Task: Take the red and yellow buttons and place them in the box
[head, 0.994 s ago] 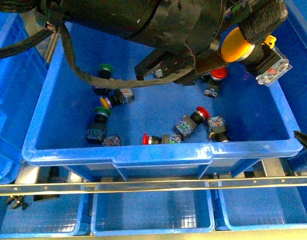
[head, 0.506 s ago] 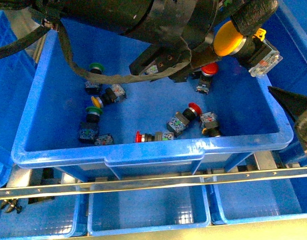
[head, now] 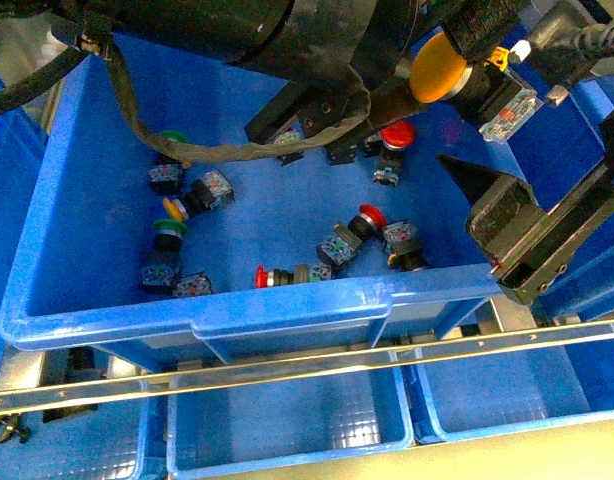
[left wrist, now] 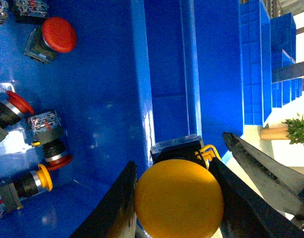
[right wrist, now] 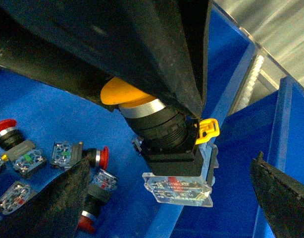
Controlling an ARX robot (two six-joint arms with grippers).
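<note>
You have the left pincer (left wrist: 173, 169) clenched on the yellow button (left wrist: 179, 198). In the left wrist view its two black fingers (left wrist: 120, 208) press against either side of the round cap. The front view shows the button held up in the air, above the right-hand wall of the box (head: 237, 315) near its far right corner, clear of the floor and of the rim. Its cap faces back over the box, and its clear contact block (right wrist: 177, 188) points outward past the wall. Your right pincer (right wrist: 170, 161) is released, with its fingers (right wrist: 48, 198) spread wide. In the right wrist view the held button hangs between them, and neither finger touches it. In the front view this pincer sits over the box's right wall, its tips reaching in over the box, lower than the held button and near it. Down on the box floor lie loose red buttons (head: 397, 133): one with a large cap towards the far right, and others nearer the front wall. A small yellow button (left wrist: 43, 177) lies there on its side. Green-capped switches (head: 170, 137) lie towards the left side of the floor. Below the box's front rim you can see a metal rail (head: 287, 370) and smaller crates (head: 287, 425) under it.
</note>
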